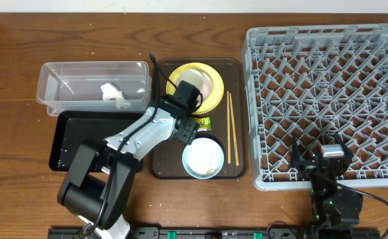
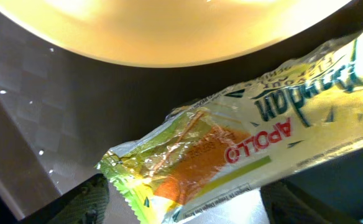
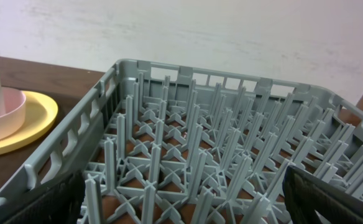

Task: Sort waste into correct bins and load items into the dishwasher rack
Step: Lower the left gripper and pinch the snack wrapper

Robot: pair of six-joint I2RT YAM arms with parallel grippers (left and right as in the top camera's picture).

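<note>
Waste-sorting step: my left end effector (image 1: 187, 130) hovers spread over the snack wrapper (image 2: 231, 155), which lies flat on the brown tray (image 1: 162, 162) between yellow plate (image 1: 215, 93) and blue bowl (image 1: 202, 158); next I should lower, pinch and carry it to a bin.

Crinkled glossy plastic film for the snack wrapper (image 2: 231, 155), glints along its creases. Smooth shiny finish on the yellow plate (image 2: 169, 31) at twelve o'clock from it. Faint checked texture, low sheen, on the dark serving tray (image 2: 20, 93). Matt moulded grey plastic for the dishwasher rack (image 3: 188, 143). Clear plastic for the tub (image 1: 48, 83) at ten o'clock overhead; pale wood for the chopsticks (image 1: 232, 129).
</note>
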